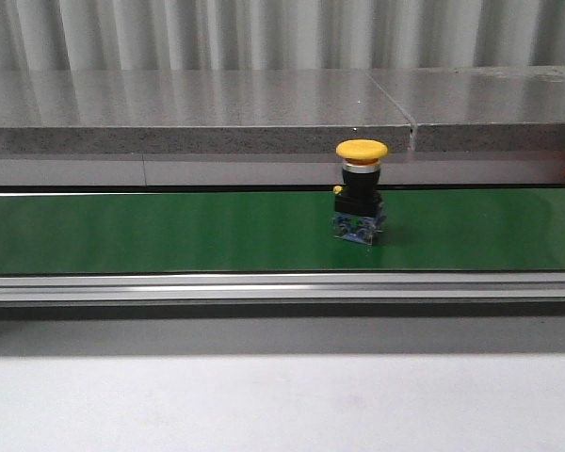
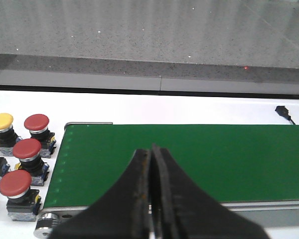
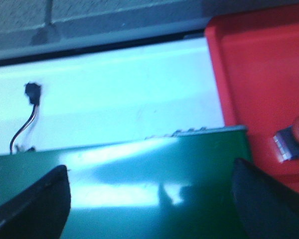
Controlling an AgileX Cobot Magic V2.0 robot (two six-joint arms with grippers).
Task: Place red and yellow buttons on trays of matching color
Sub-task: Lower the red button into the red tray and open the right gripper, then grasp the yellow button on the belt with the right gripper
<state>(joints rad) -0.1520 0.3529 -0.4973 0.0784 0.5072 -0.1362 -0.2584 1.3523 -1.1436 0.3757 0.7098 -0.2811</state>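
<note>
Yellow button (image 1: 361, 193) is standing upright on the green conveyor belt (image 1: 169, 231), right of centre, nothing touching it. Left gripper (image 2: 152, 199) is hovering over the belt's left end with jaws pressed together, empty (spare red buttons (image 2: 27, 155) sitting just beside that end). Right gripper (image 3: 149, 199) is hanging jaws wide apart beside the red tray (image 3: 259, 74), which is holding a red button (image 3: 296, 139).

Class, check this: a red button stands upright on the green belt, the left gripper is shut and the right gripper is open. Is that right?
Not quite. The button on the belt is yellow, as the front view shows. The rest holds: it stands upright, left gripper shut, right gripper open.
</note>
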